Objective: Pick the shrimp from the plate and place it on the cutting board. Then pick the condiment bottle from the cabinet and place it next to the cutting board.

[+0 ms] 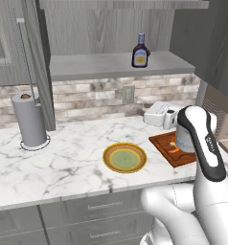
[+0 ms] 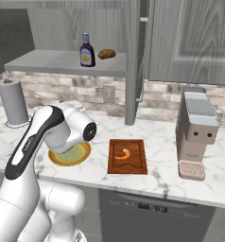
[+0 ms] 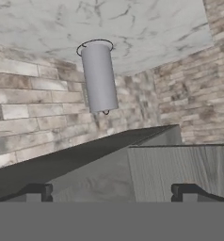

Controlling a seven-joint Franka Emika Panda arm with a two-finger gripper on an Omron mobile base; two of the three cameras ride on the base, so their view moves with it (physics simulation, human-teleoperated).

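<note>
The small orange shrimp (image 2: 124, 153) lies on the reddish-brown cutting board (image 2: 138, 165), which the arm partly covers in the left base view (image 1: 163, 142). The yellow-rimmed plate (image 1: 109, 164) sits bare on the marble counter, half behind the arm in the right base view (image 2: 84, 156). The dark condiment bottle (image 1: 140, 51) (image 2: 87, 50) stands upright on the shelf of the open cabinet (image 1: 96, 66) (image 2: 48, 61). My gripper (image 3: 113, 194) is open, its tips wide apart with nothing between them. It looks toward the brick wall and the cabinet's underside.
A brown lump (image 2: 107, 54) lies on the shelf right of the bottle. The cabinet door (image 2: 135, 61) stands open. A paper towel roll (image 1: 29, 119) (image 3: 99, 77) is at the counter's left, a coffee machine (image 2: 195, 137) at the right.
</note>
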